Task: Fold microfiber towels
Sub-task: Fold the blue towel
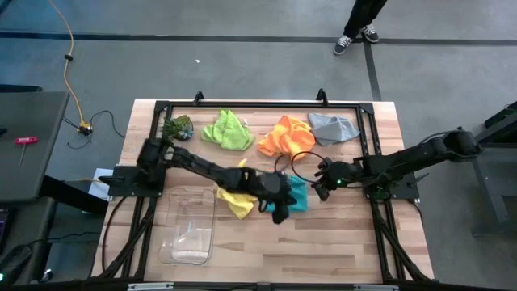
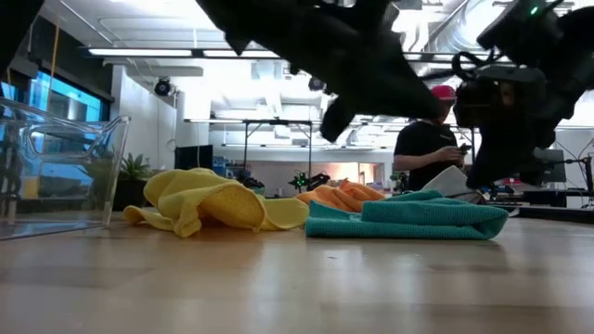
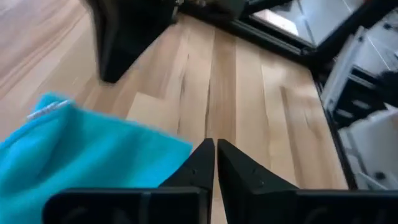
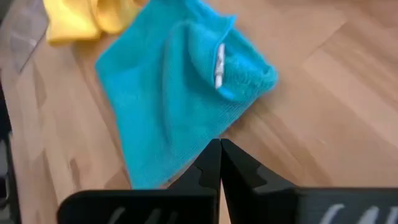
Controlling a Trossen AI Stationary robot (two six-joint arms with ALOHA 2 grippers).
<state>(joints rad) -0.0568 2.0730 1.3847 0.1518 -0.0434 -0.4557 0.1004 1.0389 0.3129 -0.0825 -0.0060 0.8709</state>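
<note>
A teal towel [image 1: 297,196] lies folded on the table's middle, its white tag [image 4: 219,65] on top. A crumpled yellow towel [image 1: 236,202] lies just left of it. Along the far edge lie a lime green towel [image 1: 228,129], an orange towel [image 1: 287,136] and a grey towel [image 1: 334,128], all bunched. My left gripper [image 3: 215,149] is shut and hangs above the table at the teal towel's near corner. My right gripper [image 4: 219,148] is shut and hovers at the teal towel's right edge. Neither holds anything.
A clear plastic bin [image 1: 190,226] stands at the near left, and a small green plant [image 1: 178,127] at the far left corner. Bare wood lies near and right of the teal towel. A person [image 2: 429,144] stands beyond the table.
</note>
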